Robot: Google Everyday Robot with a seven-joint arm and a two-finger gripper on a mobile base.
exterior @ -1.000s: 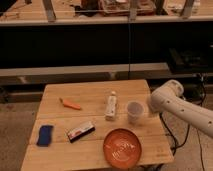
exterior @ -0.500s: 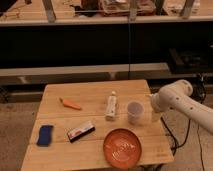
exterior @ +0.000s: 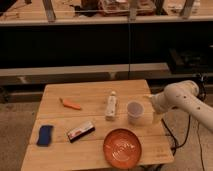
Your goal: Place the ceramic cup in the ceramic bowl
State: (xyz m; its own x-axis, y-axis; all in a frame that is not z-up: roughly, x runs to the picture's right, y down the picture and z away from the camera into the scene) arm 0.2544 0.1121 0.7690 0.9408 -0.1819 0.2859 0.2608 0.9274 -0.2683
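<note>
Our gripper [exterior: 151,101] hangs just to the right of the ceramic cup [exterior: 135,111], low over the right side of the wooden table [exterior: 60,156]. It is open, though the white arm [exterior: 181,96] ends in a pale mass with no clear outline. Over the last second the arm's rounded upper part has drifted a little to the right, while its tip has stayed close beside the cup. The cup has not shifted at all. We take this as the arm adjusting its approach, so the grasp is not yet made and the task is at an early stage.

Nearest to us, the ceramic bowl [exterior: 122,148] sits empty at the front edge of the table, just in front of the cup and slightly to its left. A blue sponge [exterior: 44,135] lies at the front left, with a dark box [exterior: 81,131] between it and the bowl. One row back, the cup stands upright beside a white bottle [exterior: 112,105] lying on its side, close but apart from it. An orange object [exterior: 71,104] rests further left. Beyond the table, dark shelving [exterior: 100,50] fills the background.

We judge the carry to the bowl will be short, and the bottle is the likeliest thing to be knocked.
</note>
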